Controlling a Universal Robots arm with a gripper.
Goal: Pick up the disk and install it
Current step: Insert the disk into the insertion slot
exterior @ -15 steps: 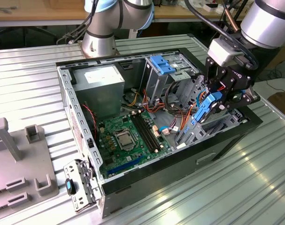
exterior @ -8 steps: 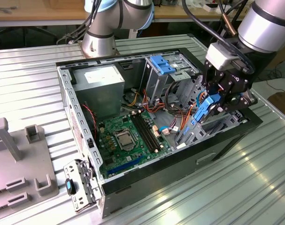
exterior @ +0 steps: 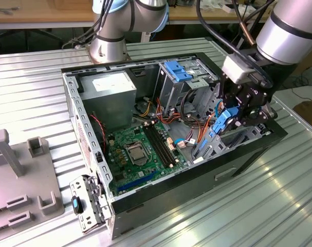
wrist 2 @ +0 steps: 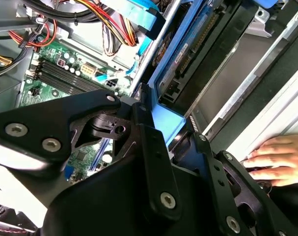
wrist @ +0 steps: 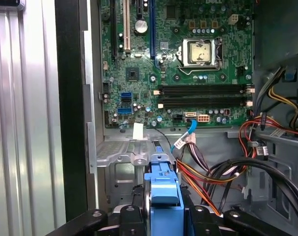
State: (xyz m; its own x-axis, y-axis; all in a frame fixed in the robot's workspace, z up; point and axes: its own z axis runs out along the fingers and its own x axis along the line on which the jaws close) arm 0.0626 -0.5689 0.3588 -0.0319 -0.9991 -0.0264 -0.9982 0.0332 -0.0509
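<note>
My gripper (exterior: 237, 117) is shut on the disk (exterior: 227, 122), a flat drive in a bright blue carrier. It holds the disk on edge over the open computer case (exterior: 161, 198), at the exterior view's right end, just above the drive bay. In the first wrist view the blue carrier (wrist: 163, 194) sits clamped between the black fingers (wrist: 134, 211), above a grey metal bay wall. The second wrist view shows the disk (wrist 2: 188, 59) edge-on, with its blue rail running along it past the black gripper body.
Inside the case are the green motherboard (exterior: 140, 149), the grey power supply (exterior: 112, 95), a drive cage with a blue latch (exterior: 177, 71) and bundles of coloured cables (wrist: 212, 172). A person's hand (wrist 2: 279, 157) rests by the case rim. A grey fixture (exterior: 17, 180) stands at the exterior view's left.
</note>
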